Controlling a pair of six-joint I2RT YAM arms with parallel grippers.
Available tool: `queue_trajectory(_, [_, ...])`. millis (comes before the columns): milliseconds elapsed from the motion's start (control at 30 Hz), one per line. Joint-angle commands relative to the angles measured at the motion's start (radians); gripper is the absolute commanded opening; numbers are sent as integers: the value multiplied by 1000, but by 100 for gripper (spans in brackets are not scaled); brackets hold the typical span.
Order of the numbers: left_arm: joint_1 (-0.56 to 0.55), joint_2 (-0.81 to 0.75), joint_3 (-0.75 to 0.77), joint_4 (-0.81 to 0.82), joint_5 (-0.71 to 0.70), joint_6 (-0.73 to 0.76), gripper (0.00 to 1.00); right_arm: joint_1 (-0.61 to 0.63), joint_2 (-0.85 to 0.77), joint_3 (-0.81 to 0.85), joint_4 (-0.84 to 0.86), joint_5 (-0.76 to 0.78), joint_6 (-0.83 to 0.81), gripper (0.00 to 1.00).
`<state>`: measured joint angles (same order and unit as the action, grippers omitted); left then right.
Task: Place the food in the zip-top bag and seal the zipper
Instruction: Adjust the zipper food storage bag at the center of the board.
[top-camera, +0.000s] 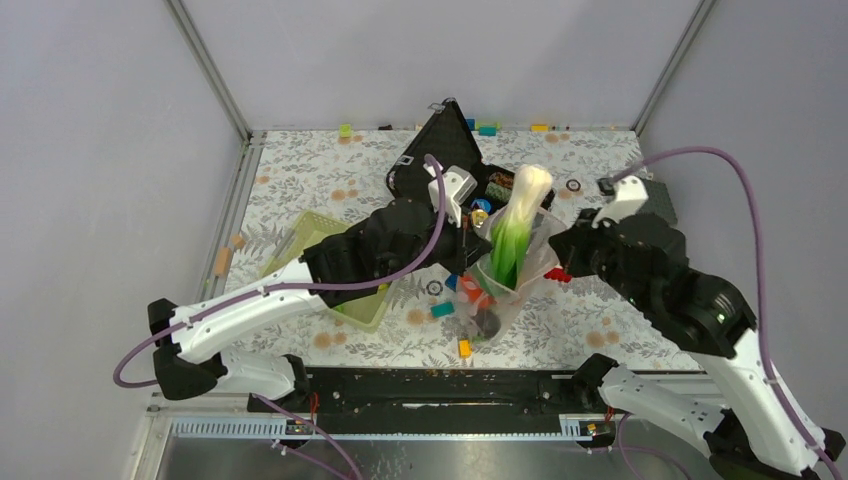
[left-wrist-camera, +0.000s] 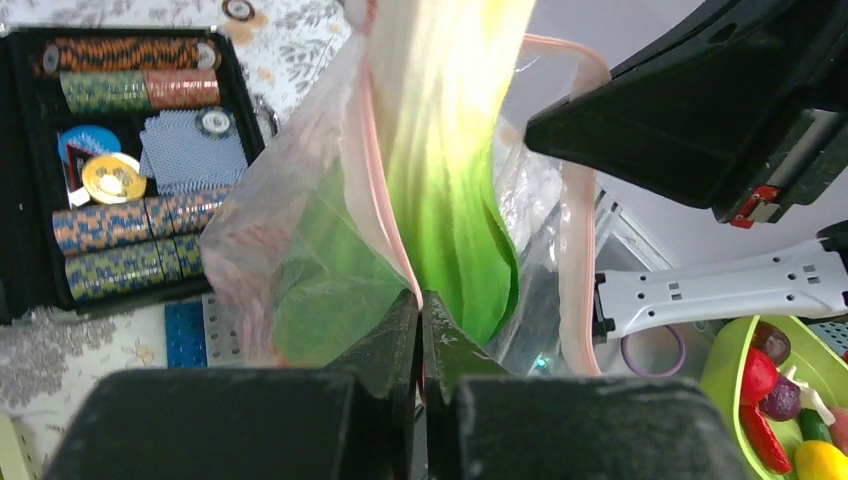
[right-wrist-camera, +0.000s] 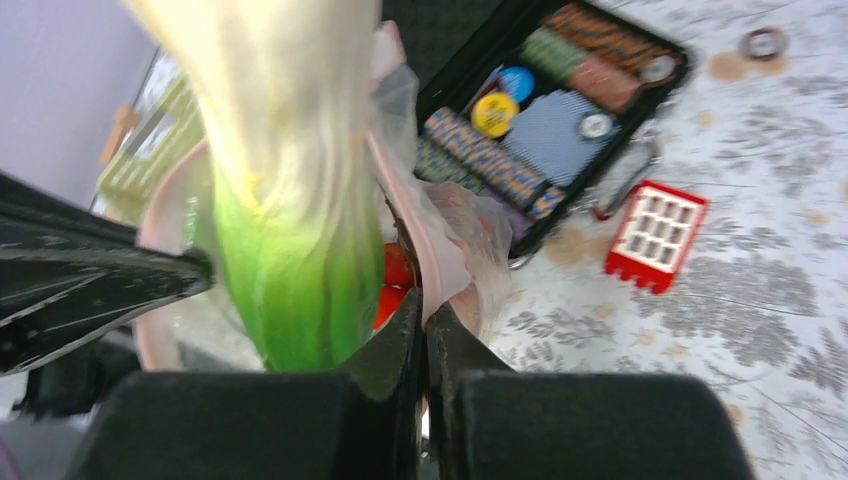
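Observation:
The clear zip-top bag (top-camera: 503, 300) hangs open between my two grippers above the table. A long green and white leafy vegetable (top-camera: 517, 225) stands in it, its white end sticking out of the mouth. Red food (right-wrist-camera: 396, 268) and a dark round piece (top-camera: 487, 322) lie inside. My left gripper (top-camera: 468, 250) is shut on the pink zipper strip (left-wrist-camera: 385, 190) at the bag's left side. My right gripper (top-camera: 552, 250) is shut on the zipper strip (right-wrist-camera: 440, 262) at the right side. In the left wrist view the leaf (left-wrist-camera: 450, 200) fills the mouth.
The light green basket (top-camera: 330, 272) lies left of the bag, with more toy food (left-wrist-camera: 785, 395) in it. The open black case (top-camera: 445, 150) of poker chips (right-wrist-camera: 500, 160) stands behind. A red block (right-wrist-camera: 655, 235) and other small blocks (top-camera: 442, 310) lie on the floral table.

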<state>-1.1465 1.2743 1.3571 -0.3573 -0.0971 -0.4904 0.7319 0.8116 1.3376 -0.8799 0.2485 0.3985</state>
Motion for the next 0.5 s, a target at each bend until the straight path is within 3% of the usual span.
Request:
queue_trajectory(0, [-7,37,128,3,-63,98,0,-5,-64,47,-16,340,12,0])
queue_trajectory(100, [-5,64,154,-56,-191,114,0,-5,-112,54,-23,441,-3,0])
queue_trajectory(200, [-3,99,187,-98,-238,113,0,-4,-145,31,27,384,-32,0])
queue_trajectory(467, [0,205,282,-66,-15,98,0,-5,-91,-21,109,166,-39,0])
